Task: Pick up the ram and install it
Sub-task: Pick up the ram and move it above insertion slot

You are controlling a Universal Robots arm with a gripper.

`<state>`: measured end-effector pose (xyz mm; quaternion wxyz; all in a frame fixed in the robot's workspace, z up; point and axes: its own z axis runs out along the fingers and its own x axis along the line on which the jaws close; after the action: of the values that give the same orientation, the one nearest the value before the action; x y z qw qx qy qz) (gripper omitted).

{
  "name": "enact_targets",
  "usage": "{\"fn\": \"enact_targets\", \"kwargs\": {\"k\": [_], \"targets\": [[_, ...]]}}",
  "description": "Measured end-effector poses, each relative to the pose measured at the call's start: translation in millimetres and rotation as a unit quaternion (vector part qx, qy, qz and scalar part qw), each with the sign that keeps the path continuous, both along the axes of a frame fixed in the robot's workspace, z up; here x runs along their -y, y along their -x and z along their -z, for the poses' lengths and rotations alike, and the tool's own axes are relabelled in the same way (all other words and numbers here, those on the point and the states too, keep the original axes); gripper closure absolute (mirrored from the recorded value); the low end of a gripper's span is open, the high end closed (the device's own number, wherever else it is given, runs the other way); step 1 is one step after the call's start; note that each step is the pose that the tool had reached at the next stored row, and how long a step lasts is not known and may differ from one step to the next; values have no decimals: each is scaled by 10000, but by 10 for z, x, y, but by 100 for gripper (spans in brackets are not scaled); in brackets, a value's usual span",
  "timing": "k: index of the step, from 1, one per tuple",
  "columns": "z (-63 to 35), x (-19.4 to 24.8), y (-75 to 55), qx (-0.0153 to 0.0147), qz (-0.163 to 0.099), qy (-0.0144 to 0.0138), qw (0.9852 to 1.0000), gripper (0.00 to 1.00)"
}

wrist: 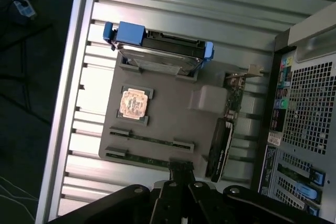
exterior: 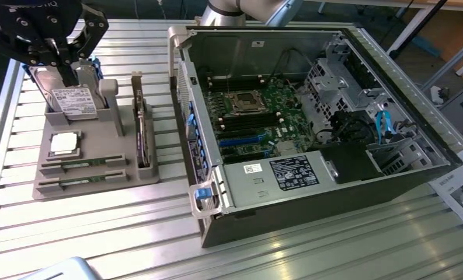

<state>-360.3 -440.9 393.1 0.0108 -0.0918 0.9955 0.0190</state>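
Observation:
Two ram sticks lie in the slots at the front of a grey holder (exterior: 98, 140): one ram stick (exterior: 83, 164) (wrist: 149, 141) and a second (exterior: 82, 181) (wrist: 142, 158) beside it. Both are thin and green. My gripper (exterior: 58, 58) (wrist: 181, 174) hangs high over the back of the holder, above the hard drive, well apart from the ram. Its fingers (wrist: 174, 184) are shut together with nothing between them.
The holder also carries a hard drive (exterior: 74, 96) (wrist: 157, 51) in a blue-tipped caddy, a square processor chip (exterior: 65, 143) (wrist: 132, 103) and a dark expansion card (exterior: 142, 140) (wrist: 223, 140) on edge. An open computer case (exterior: 418, 140) with its motherboard (exterior: 254, 116) lies at the exterior view's right, on the slatted metal table (exterior: 75, 233).

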Motion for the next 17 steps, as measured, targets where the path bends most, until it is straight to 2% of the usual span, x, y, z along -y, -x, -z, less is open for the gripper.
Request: {"fn": "enact_targets", "kwargs": {"k": [5, 10, 17], "targets": [[0, 3, 0, 0, -242, 0, 9997, 90], [0, 5, 0, 0, -491, 0, 9988, 90], [0, 8, 0, 0, -919, 0, 9958, 90]]}}
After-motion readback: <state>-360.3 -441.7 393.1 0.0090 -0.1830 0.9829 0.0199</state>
